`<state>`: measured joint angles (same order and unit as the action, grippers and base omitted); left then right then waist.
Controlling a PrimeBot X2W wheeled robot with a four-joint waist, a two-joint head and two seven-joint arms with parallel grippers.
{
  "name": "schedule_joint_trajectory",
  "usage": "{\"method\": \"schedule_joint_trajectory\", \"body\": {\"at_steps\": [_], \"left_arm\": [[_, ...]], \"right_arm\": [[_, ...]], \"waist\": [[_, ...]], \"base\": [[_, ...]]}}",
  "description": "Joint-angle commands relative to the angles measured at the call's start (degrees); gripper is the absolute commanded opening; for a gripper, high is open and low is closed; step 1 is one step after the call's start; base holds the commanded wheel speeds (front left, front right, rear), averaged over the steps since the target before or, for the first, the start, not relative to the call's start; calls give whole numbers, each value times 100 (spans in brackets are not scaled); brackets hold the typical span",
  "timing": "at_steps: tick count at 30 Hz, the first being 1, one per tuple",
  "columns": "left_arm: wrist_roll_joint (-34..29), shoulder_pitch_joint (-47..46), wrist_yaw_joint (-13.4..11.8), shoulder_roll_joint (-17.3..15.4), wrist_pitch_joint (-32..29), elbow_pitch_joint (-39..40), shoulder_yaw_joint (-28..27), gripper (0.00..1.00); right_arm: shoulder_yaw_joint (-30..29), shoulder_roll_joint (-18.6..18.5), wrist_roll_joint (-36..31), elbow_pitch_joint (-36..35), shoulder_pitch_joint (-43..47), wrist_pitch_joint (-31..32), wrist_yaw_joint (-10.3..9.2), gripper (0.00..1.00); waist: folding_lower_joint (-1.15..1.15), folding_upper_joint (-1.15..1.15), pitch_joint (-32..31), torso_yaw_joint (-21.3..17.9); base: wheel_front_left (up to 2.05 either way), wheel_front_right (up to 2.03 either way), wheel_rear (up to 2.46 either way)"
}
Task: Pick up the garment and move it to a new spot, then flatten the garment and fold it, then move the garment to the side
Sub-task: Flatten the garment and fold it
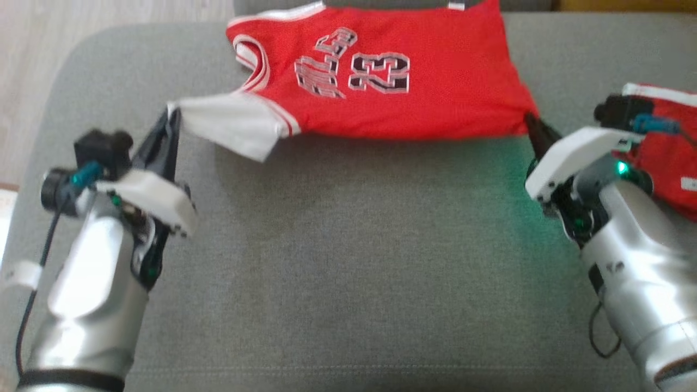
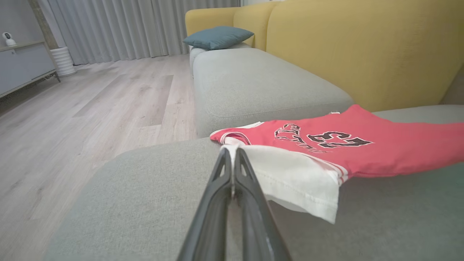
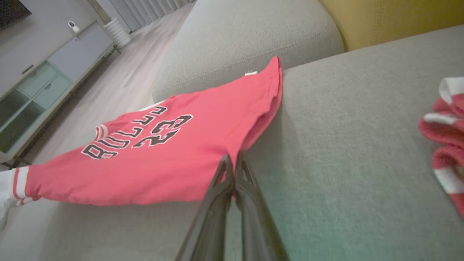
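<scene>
Left arm: the left arm [image 1: 98, 283] reaches in from the near left corner of the grey seat cushion [image 1: 348, 245].
Left jaws: pressed together on the tip of the white sleeve [image 1: 234, 122], pinching the cloth right at its outer corner.
Garment: the red jersey [image 1: 392, 98] is spread across the far half of the cushion with its number side up. Its far edge reaches the back gap. Its near edge looks raised just off the fabric.
Long axis: it runs left to right, with the sleeve and neck end on the left and the hem on the right. The near edge is drawn fairly straight between the two grips.
Direction from jaws: the body of the jersey lies beyond both sets of jaws, away from the robot. Neither arm is nearer, as each has its own end.
Right jaws: closed on the near right hem corner, with the cloth bunched to a point there.
Other cloth: a second red-and-white garment [image 1: 670, 158] sits on the cushion just beside the right arm [image 1: 626, 256], apart from the jersey.
Coming move: I'd judge the arms must travel together at this same spacing, or the stretched edge will sag or tug loose.
</scene>
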<state>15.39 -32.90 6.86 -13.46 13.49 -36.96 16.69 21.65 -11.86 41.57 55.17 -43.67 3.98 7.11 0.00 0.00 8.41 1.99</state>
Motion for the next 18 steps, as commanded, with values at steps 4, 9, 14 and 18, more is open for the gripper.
{"method": "schedule_joint_trajectory", "body": {"at_steps": [4,9,14,18], "left_arm": [[155,279,29,-402,-232,588,-20,0],[382,885,49,-630,-604,1203,167,0],[645,1495,57,-916,-1008,1895,364,0],[873,1960,60,-1164,-1346,2442,511,0]], "right_arm": [[299,-265,192,-414,251,265,37,0],[564,-578,295,-704,659,629,37,0],[716,-864,422,-1026,1089,1012,37,0],[799,-1080,494,-1327,1442,1360,37,0]], "waist": [[0,0,-294,-16],[0,0,-519,-12],[0,0,-729,-12],[0,0,-890,-26]], "base": [[0,0,0],[0,0,0],[0,0,0],[0,0,0]]}}
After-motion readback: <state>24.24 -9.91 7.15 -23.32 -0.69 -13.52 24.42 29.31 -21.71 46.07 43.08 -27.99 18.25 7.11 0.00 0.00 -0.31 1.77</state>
